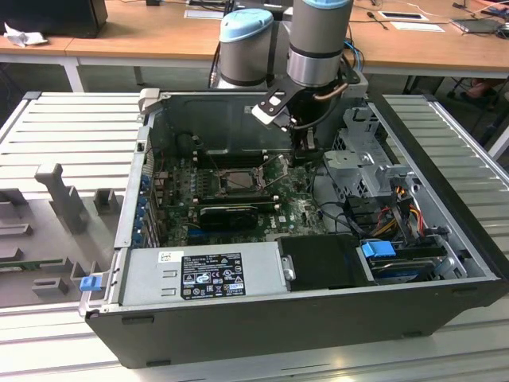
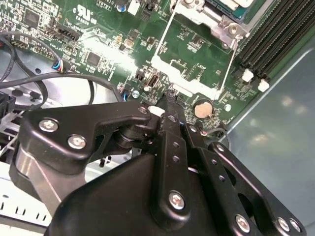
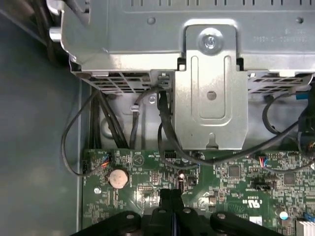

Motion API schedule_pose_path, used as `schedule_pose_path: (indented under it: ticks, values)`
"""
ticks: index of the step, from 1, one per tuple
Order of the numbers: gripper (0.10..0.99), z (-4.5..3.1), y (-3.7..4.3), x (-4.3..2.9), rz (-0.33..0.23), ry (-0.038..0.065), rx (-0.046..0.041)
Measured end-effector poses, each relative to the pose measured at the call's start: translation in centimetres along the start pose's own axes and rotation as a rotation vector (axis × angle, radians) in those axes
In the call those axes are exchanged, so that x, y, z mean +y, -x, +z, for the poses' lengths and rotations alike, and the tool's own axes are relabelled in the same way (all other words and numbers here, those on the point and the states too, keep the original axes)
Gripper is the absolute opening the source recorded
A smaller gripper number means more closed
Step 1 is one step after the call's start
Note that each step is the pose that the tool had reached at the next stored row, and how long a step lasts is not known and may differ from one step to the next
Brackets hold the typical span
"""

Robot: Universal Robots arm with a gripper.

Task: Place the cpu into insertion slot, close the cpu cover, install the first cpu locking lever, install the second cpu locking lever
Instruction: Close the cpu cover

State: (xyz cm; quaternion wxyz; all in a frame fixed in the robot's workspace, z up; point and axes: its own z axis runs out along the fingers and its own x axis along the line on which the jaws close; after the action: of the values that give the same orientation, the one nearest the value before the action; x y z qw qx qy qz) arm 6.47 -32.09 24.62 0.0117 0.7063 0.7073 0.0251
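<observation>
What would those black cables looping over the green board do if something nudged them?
Probably floppy: the black cables hang in slack curves, so they'd likely bend aside. They look thin, so probably light. Some plug into the green board, so they likely wouldn't shift far.

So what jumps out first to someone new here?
The gripper reaches down into the open computer case, just to the exterior view's right of the insertion slot. In both wrist views its fingers sit shut above the green motherboard.
</observation>
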Motion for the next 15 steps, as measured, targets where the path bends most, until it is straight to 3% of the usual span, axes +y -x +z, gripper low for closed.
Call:
schedule_pose_path:
  ticks: [2,5,7,15]
  values:
    - [0.106,0.00,0.00,0.00,0.000,-0.020,0.0000]
    - [0.106,-0.01,-0.01,0.00,0.001,-0.066,0.0003]
    - [0.106,-0.13,-0.01,0.01,0.001,-0.082,0.0001]
    - [0.106,-0.19,0.00,-0.86,0.001,-0.085,0.0002]
